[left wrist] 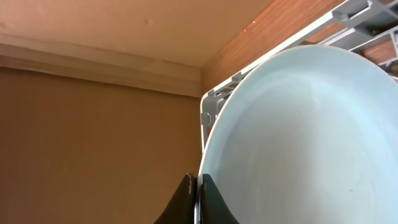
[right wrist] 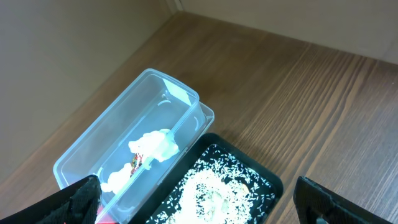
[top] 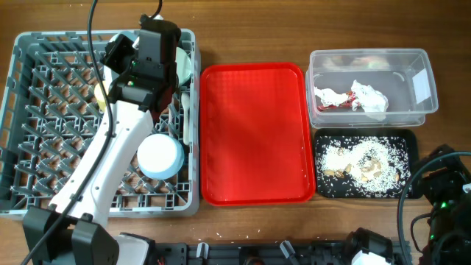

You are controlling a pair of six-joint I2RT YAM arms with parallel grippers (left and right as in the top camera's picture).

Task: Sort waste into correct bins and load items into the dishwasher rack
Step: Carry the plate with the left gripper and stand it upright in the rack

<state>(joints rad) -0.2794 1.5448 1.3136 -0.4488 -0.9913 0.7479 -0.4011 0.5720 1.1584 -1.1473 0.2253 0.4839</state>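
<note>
smooth round plate (left wrist: 298, 143), rim in left claw (left wrist: 198, 202), at grey lattice rack (top: 33, 125).

Your left arm (top: 110, 154) reaches diagonally from its base at the near left edge up toward the far side, wrist bent over. Its left gripper (left wrist: 196, 190) has both fingers pinched on the rim of the light blue plate (left wrist: 298, 143). Your right arm (top: 441, 202) sits folded low at the near right corner, and the right gripper (right wrist: 199, 208) has its fingers spread wide apart.
</note>
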